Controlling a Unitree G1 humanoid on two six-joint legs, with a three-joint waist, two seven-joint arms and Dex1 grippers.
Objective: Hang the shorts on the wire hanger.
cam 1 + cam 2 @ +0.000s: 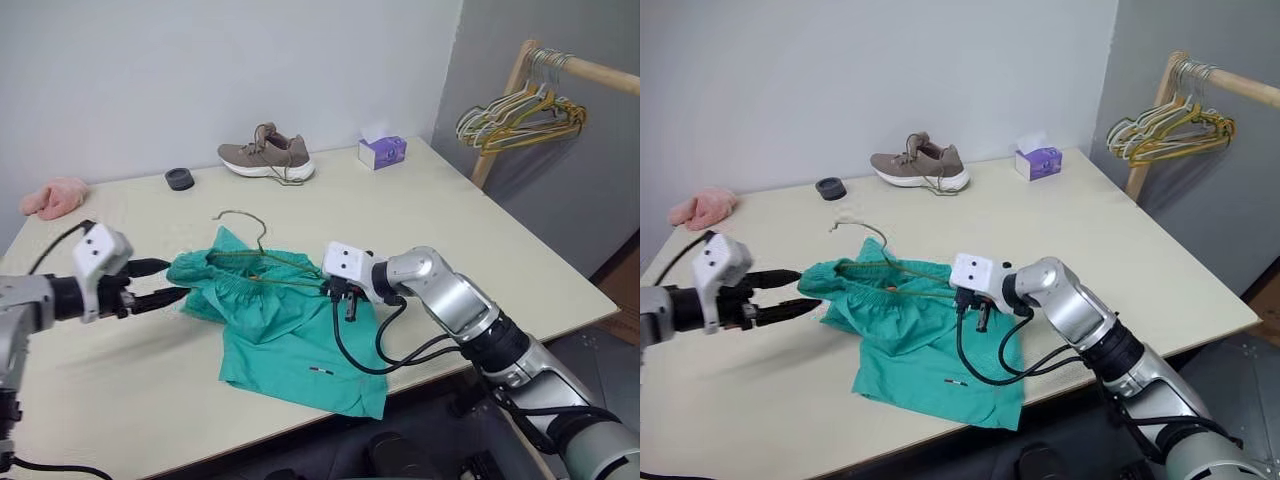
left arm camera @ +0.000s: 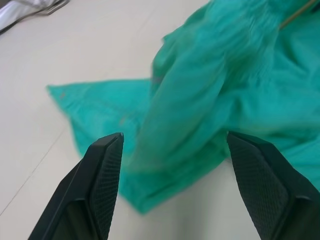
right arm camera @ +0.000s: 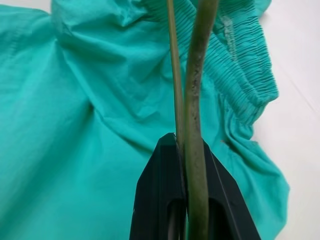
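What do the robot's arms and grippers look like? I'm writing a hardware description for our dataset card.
Both arms are silver-grey metal with black joint bands. Each wrist carries a small white box with two dark dots. The left gripper and right gripper have two black fingers, wedge-shaped with finely textured pads. Black cables loop from each wrist back along the arm.

You see a brown shoe (image 1: 266, 155), a purple tissue box (image 1: 382, 152), a pink cloth (image 1: 55, 197), a black ring (image 1: 179, 179), and hangers (image 1: 520, 115) on a rack.
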